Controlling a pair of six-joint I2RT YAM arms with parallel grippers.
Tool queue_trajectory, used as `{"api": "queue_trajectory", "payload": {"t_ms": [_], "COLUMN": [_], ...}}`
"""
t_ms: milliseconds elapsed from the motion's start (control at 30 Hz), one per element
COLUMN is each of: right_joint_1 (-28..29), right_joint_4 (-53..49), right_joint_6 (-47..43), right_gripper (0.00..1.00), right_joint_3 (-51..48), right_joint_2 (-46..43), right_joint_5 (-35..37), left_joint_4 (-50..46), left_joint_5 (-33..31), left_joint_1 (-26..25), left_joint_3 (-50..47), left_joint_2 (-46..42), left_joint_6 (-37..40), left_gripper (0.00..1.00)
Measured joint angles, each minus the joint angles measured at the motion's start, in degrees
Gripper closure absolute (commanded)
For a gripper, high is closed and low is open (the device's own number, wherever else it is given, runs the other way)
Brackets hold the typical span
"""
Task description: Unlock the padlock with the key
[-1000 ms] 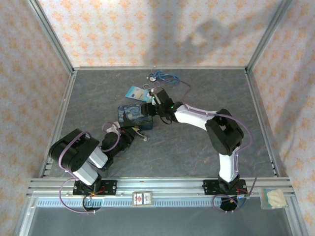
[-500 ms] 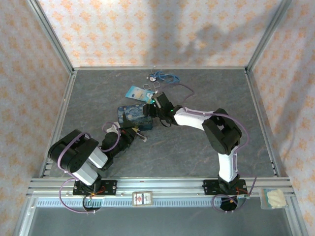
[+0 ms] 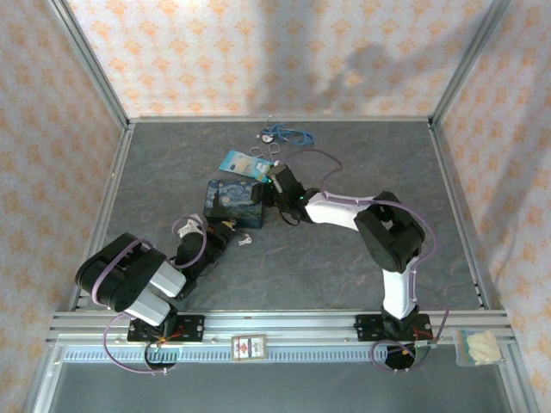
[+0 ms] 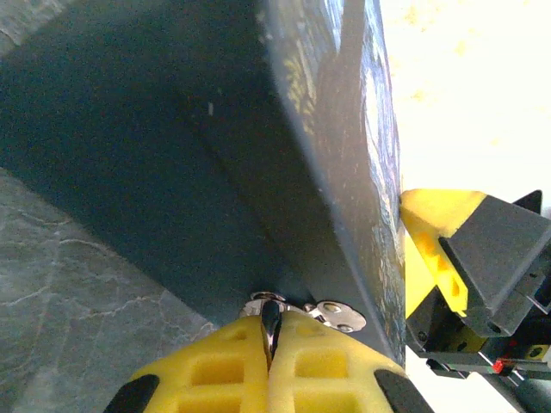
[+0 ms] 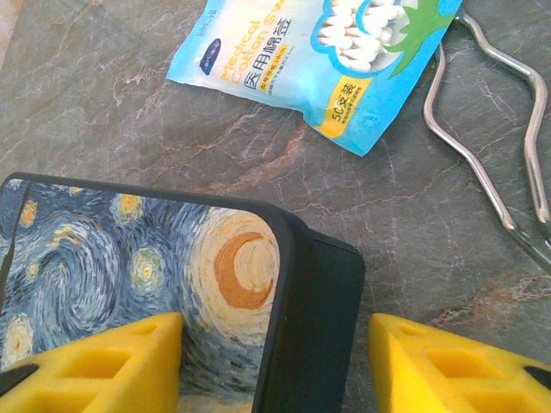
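Drawn back toward its base over the last second, the left gripper (image 4: 269, 331) stays pinched shut on the key (image 4: 272, 310). The key is thin, silvery and edge-on, pointing out from the fingertips at the starry-night box (image 5: 129, 258), its bunch trailing right. The right gripper (image 5: 275, 361), half open, straddles the box's corner and grips nothing.

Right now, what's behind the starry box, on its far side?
A blue cotton-swab packet and silvery wire loops lie on the table beyond the starry box. Its underside and inside are hidden.
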Motion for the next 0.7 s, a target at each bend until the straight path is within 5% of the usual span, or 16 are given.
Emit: {"api": "queue_trajectory", "payload": {"t_ms": [500, 700], "right_joint_1": [-0.09, -0.22], "right_joint_4": [0.02, -0.68], "right_joint_6": [1.01, -0.7], "right_gripper": [0.44, 0.25], "right_joint_3": [0.0, 0.33], "right_joint_2": [0.0, -0.04], "right_joint_5": [2.21, 1.97], "left_joint_4": [-1.25, -13.99], "left_joint_5": [-3.39, -1.68], "left_joint_1": [0.04, 0.07], "left_joint_3": [-2.43, -1.68], "left_joint_2": [-2.8, -14.82], "left_joint_6": [-2.01, 2.38], "left_gripper": [1.0, 1.0]}}
